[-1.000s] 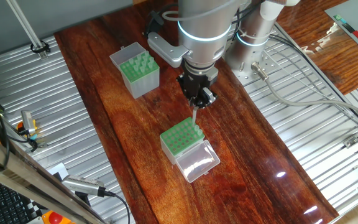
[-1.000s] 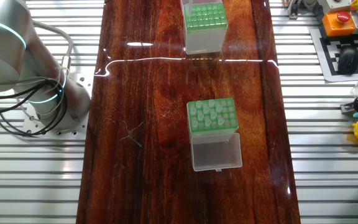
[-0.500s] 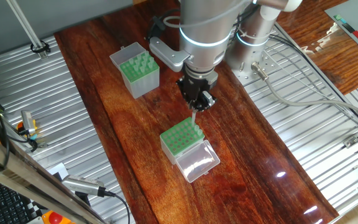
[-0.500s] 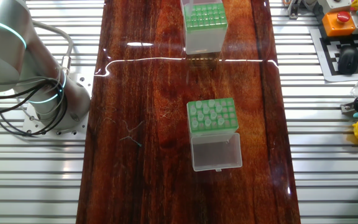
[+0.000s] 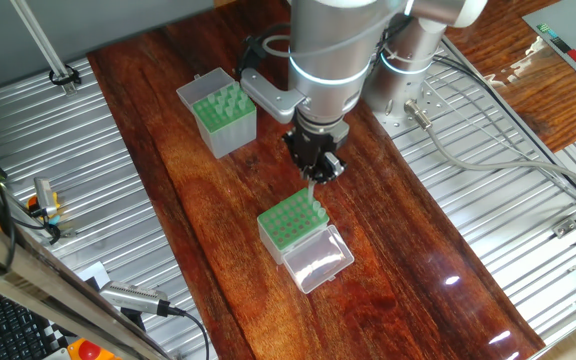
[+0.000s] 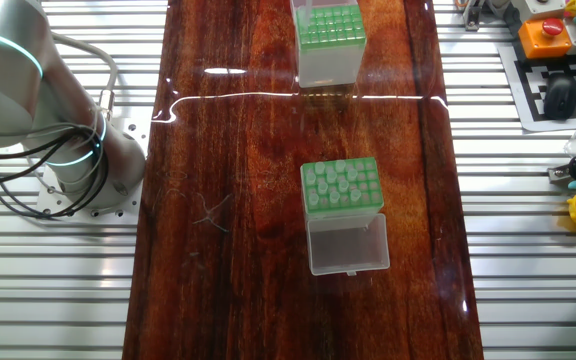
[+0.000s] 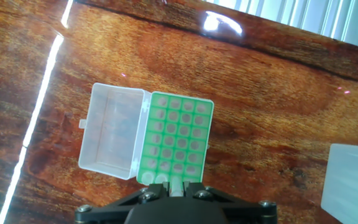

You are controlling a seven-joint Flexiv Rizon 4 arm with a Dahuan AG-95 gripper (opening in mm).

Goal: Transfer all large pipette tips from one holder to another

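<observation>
Hand view: gripper (image 7: 171, 186) sits above near edge of the shorter box (image 7: 173, 142), green plate w/ hole grid directly below, clear lid (image 7: 110, 132) flipped open flat to one side so holes are accessible from above. Something pale shows between the fingertips at frame bottom, prob. a tip collar.

One fixed view: gripper (image 5: 314, 170) over the shorter box (image 5: 290, 222), a slim pale tip (image 5: 311, 192) hanging vertical from it, point down toward the plate's far edge. Fingers pinched on the tip; held upright presumably so it drops straight into a hole. Tip end appears just above the plate, can't tell if entering yet.

Taller grey-sided box (image 5: 220, 112) stands well apart, w/ tips still upright in it. Judged: mid-task, more transfers remaining.

Other fixed view: several tips still seated in taller box (image 6: 342, 186); gripper not visible.
</observation>
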